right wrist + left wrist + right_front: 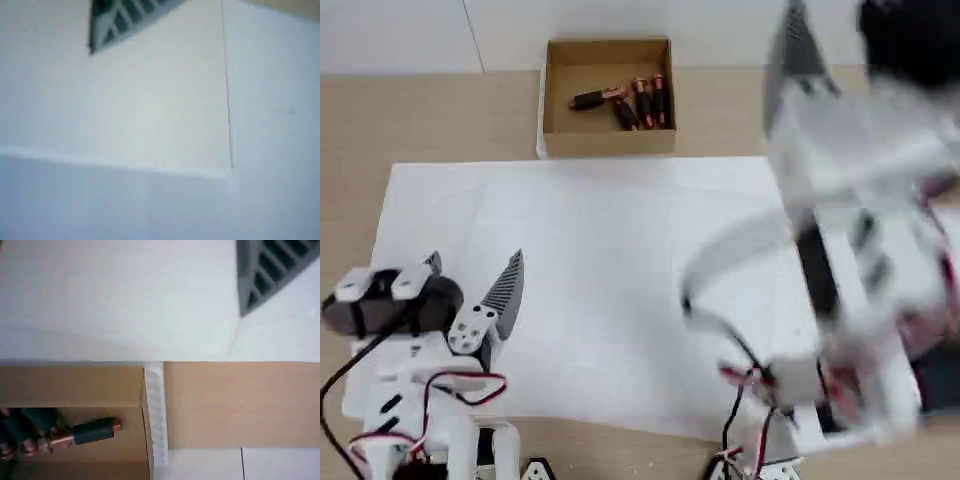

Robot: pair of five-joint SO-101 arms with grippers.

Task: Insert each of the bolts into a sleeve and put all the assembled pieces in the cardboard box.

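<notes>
Black-and-copper sleeved bolts [625, 100] (several, bunched) lie inside the brown cardboard box [610, 142], so the task looks finished. Probably only parking remains; the left gripper [485, 280] is open; whether the right gripper [795, 45] is open, I cannot tell.

The assembled pieces [625, 100] lie in the cardboard box [568, 127], behind the paper sheet [600, 280].

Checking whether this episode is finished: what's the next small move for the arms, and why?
Probably just park both arms at rest. The assembled pieces I can see all lie inside the cardboard box. The left gripper is open with nothing in it, low near its base, and the right arm is lifted off the white sheet.
</notes>
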